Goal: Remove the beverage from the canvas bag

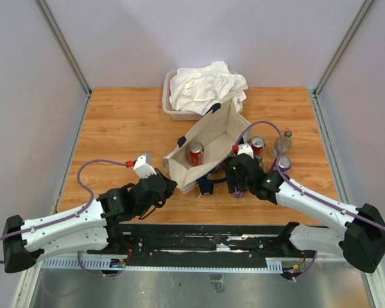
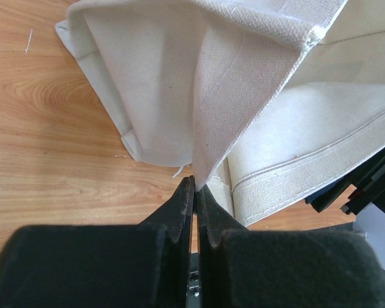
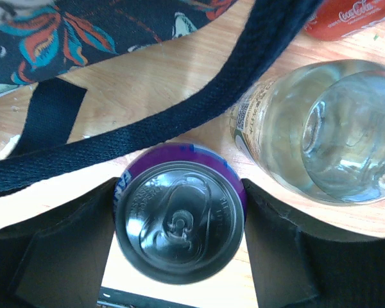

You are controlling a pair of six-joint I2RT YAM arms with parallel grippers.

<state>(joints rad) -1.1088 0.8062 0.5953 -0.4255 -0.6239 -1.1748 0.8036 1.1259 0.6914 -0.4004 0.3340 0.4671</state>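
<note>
The left claw (image 2: 196,183) is pinched together on a cream fold of the canvas bag (image 2: 276,141). The right claw (image 3: 179,205) is opening around an upright purple can (image 3: 179,237), just outside the bag under a navy strap (image 3: 179,109). A red can (image 1: 196,154) sits inside the open bag, mid-surface (image 1: 115,122).

The left arm (image 1: 70,226) is stretching toward 2 o'clock, its left gripper (image 2: 196,185) pinching the canvas bag (image 2: 276,141) edge with jaws pressed together. The right arm (image 1: 314,200) is reaching toward 10 o'clock, its right gripper (image 3: 179,196) opening around a purple can (image 3: 179,234).
</note>
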